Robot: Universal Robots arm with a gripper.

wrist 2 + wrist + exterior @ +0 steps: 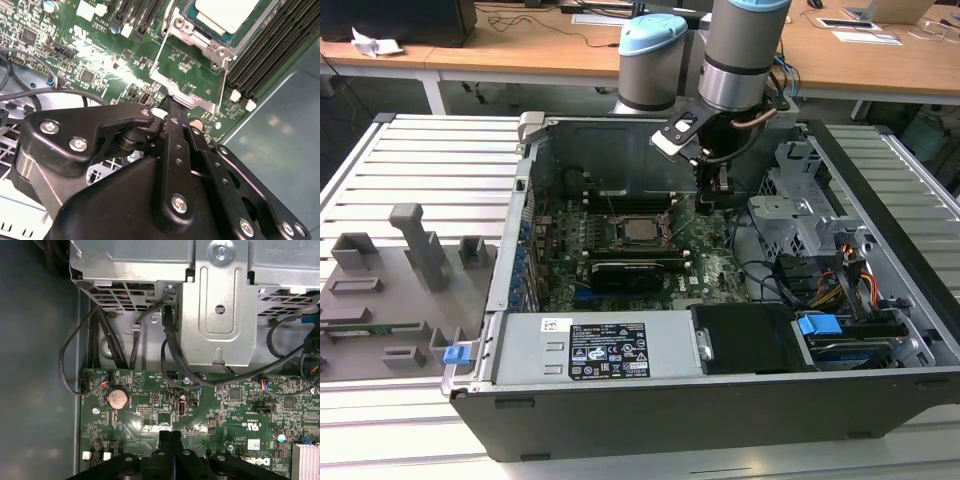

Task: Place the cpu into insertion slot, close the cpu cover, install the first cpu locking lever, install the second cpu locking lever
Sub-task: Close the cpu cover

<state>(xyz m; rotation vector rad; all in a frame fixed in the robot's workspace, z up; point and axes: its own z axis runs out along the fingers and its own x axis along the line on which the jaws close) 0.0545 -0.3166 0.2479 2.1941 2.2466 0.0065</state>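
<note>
On the exterior view's left, grey holders (415,250) stand on the slatted worktop (430,150). A small blue piece (455,352) lies just beside the open computer case (720,400). Inside the case lies the green motherboard (710,270).

The cpu (641,231) sits near the middle of the board, flat in the insertion slot (202,35). In the second wrist view its pale top shows uncovered beside the cpu cover (182,31), which stands open. Thin wire levers (159,52) run along the sides of the socket; I cannot tell whether they are hooked. A long black expansion card (635,268) lies between the cpu and the labelled power supply (608,350).

To the exterior view's right of the cpu, the arm reaches down into the case. The pincer (712,190) hangs over the board, near the socket but apart from the chip. In both wrist views it is clenched on nothing, with its fingers (164,445) pressed flat together. In the second wrist view its tip is just beside the metal plate at the socket's edge; I cannot tell whether they touch. The first wrist view shows a coin cell (118,398) on the board and black cables (170,350) running up to a metal drive cage (220,305).

Farther to the exterior view's right, a blue clip (818,325) sits among the drive bays.
</note>
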